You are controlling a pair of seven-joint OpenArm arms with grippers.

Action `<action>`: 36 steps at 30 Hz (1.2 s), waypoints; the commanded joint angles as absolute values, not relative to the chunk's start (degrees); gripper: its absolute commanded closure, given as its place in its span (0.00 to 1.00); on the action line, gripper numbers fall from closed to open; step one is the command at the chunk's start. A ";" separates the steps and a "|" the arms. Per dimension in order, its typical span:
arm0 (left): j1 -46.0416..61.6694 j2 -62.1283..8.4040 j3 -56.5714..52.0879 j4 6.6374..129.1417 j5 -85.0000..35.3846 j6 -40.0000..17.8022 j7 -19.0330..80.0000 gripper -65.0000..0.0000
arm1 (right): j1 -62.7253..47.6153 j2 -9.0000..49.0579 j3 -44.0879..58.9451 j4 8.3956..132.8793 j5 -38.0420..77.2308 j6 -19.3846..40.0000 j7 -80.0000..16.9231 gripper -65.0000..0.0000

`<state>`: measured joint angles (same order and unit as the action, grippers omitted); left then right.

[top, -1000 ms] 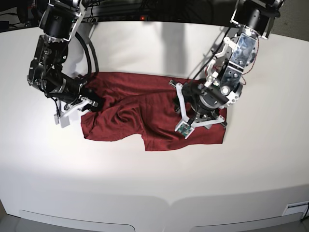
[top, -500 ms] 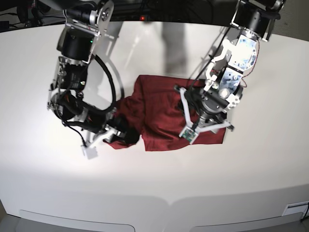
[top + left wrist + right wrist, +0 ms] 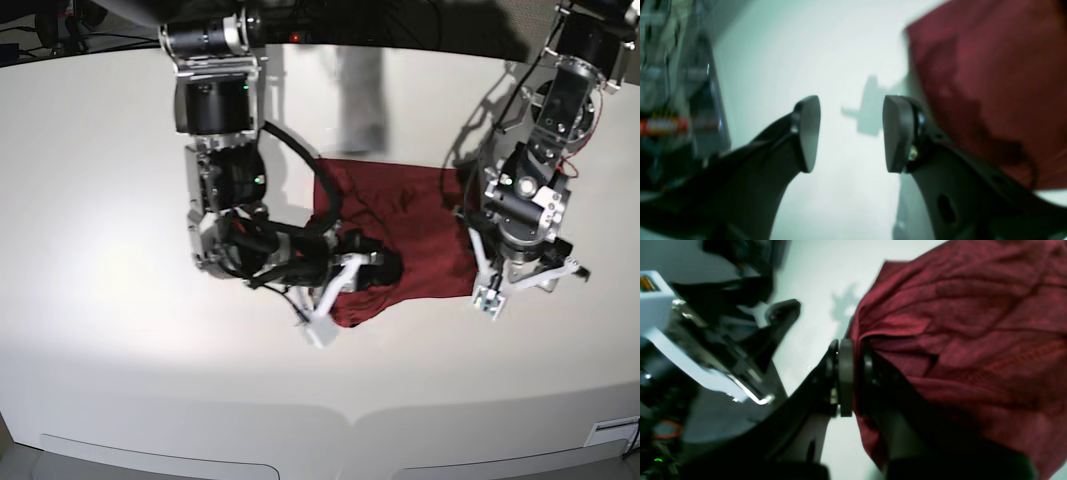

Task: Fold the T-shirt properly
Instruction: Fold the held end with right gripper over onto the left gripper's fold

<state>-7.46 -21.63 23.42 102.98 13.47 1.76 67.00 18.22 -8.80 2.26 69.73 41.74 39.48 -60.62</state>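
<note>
- Carrying a pinched fold of the T-shirt [image 3: 400, 235] across the garment, the right gripper [image 3: 850, 376] has its jaws pressed together on a bunched edge of the maroon fabric, as its wrist view shows plainly.
- In the base view that gripper [image 3: 375, 268] sits over the shirt's lower left corner, with cloth draped from it.
- The left gripper [image 3: 850, 133] stands with its pads apart and nothing between them; only the pale table [image 3: 826, 50] shows through the gap, and the shirt's edge [image 3: 990, 83] lies just beside its outer finger.
- In the base view this arm's gripper [image 3: 525, 270] hangs at the shirt's right border, touching no cloth as far as I can tell.
- The shirt lies near the middle of the white table [image 3: 120, 330], between the two arms, in a compact, wrinkled, roughly squarish heap.
- Judging by this, one side looks already brought over the body, so the fold seems partway through.
- Left to do, in my estimate: lay the carried edge flat, release it, smooth the wrinkles, and square the final shape.
</note>
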 commanded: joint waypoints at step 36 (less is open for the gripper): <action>2.70 -27.90 23.29 100.60 24.62 5.72 56.10 0.55 | 21.28 -9.00 -13.15 70.63 55.81 40.00 -52.14 0.72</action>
